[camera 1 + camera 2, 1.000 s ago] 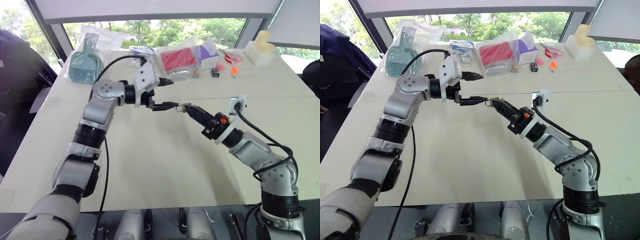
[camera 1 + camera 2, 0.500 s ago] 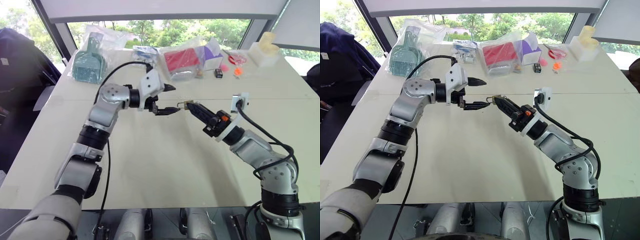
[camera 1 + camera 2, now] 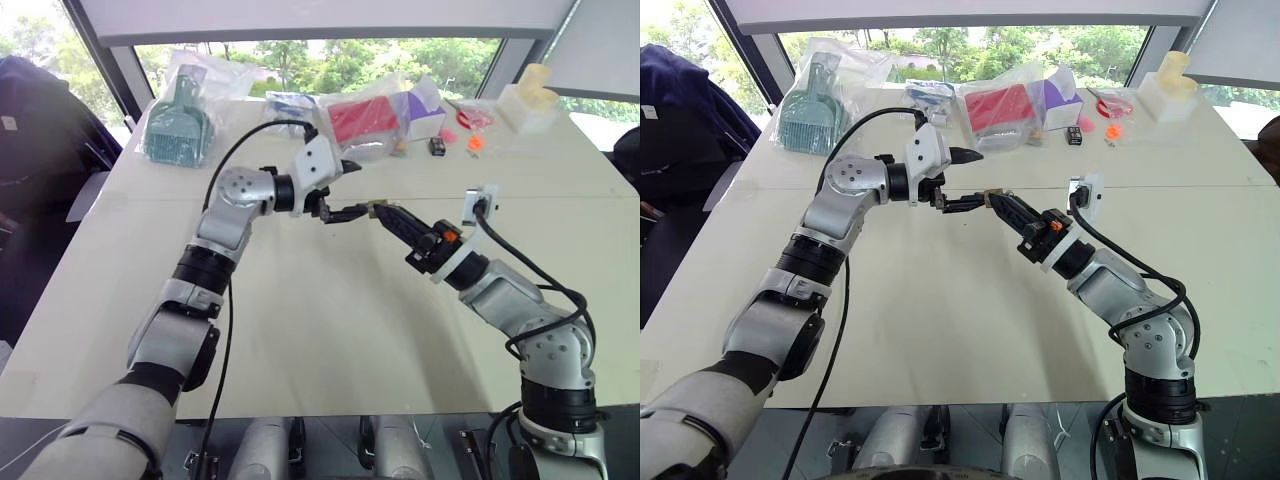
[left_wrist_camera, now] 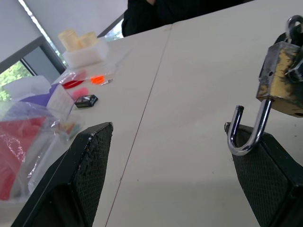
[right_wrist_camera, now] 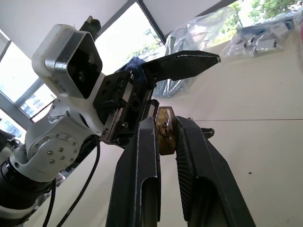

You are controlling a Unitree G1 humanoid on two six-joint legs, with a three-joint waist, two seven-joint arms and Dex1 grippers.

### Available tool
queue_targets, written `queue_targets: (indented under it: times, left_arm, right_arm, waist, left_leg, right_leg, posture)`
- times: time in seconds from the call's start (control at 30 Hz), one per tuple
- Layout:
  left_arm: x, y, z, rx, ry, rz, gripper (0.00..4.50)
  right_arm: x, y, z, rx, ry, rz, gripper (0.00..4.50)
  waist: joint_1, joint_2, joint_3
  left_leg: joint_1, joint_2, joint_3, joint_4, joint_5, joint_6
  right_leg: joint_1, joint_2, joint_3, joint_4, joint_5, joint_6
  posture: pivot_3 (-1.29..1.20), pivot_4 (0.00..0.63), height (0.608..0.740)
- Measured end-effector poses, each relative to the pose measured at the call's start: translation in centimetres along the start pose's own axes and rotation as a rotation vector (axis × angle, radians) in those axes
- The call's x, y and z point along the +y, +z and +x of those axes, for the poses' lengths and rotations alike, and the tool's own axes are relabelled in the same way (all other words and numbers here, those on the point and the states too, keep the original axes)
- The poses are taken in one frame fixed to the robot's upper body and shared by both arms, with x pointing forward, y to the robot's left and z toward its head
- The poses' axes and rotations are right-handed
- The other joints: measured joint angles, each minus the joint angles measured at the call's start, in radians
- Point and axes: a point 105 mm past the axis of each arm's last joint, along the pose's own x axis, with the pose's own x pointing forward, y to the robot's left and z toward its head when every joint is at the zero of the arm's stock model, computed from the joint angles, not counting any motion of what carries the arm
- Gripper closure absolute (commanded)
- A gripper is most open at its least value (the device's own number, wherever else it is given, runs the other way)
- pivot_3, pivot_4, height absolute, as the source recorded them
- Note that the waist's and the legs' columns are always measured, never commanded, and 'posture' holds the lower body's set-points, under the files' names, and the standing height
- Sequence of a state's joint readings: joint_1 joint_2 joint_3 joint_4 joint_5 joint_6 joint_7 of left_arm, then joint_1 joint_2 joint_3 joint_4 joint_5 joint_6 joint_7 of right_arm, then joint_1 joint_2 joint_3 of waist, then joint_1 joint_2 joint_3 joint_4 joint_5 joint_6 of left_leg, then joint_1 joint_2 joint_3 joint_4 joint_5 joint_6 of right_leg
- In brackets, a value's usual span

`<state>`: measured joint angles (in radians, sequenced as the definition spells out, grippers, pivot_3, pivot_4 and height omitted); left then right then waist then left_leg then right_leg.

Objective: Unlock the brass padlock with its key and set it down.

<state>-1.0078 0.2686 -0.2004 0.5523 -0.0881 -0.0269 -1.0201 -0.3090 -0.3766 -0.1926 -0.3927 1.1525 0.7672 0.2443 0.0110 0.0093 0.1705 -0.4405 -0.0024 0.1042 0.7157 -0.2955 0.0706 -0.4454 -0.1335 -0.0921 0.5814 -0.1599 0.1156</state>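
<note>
Your right hand [image 5: 165, 137] is clamping the brass padlock [image 4: 280, 78] above the counter [image 3: 330, 320], its swung-out shackle [image 4: 246, 130] sitting between the wide-spread fingers [image 4: 90, 165] of your left hand [image 3: 962, 180], which is gripping nothing.

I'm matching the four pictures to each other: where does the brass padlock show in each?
Left eye: brass padlock mid-air, centre, at the right claw.
Right eye: centre, same spot.
Left wrist: right edge, shackle hanging open.
Right wrist: centre, pinched between fingers.
Shared landmark: left claw.
</note>
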Motion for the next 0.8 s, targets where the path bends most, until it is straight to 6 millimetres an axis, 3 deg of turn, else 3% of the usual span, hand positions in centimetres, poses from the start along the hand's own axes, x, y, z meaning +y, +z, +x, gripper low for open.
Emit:
queue_targets:
  times: [0.53,0.67,0.8]
  left_arm:
    - [0.6,-0.3,0.1,0.006,0.072,0.018,0.60]
    - [0.3,-3.0,-1.4,0.140,0.058,0.035,0.60]
    - [0.1,-7.3,-4.6,0.332,0.050,0.000,0.60]
  right_arm:
    - [0.0,-0.4,0.0,0.012,-0.009,0.009,4.34]
    - [-0.4,-0.3,-0.1,-0.003,-0.042,0.032,4.34]
    - [-2.3,-0.4,-0.8,-0.022,-0.150,0.113,4.34]
  waist:
    - [0.000,0.000,0.000]
    - [-0.002,0.000,0.000]
    - [-0.003,0.000,0.000]
  left_leg:
    - [0.000,0.000,0.000,0.000,0.000,0.001]
    - [0.000,0.000,0.000,0.000,0.000,0.000]
    - [0.000,0.000,0.000,0.000,0.000,0.000]
  right_leg:
    - [0.000,0.000,0.000,0.000,0.000,0.000]
    - [0.000,0.000,0.000,0.000,0.000,0.000]
    - [-0.001,0.000,0.000,0.000,0.000,0.000]
  posture:
    - [0.00,0.150,0.735]
    - [0.00,0.150,0.735]
    - [0.00,0.150,0.735]
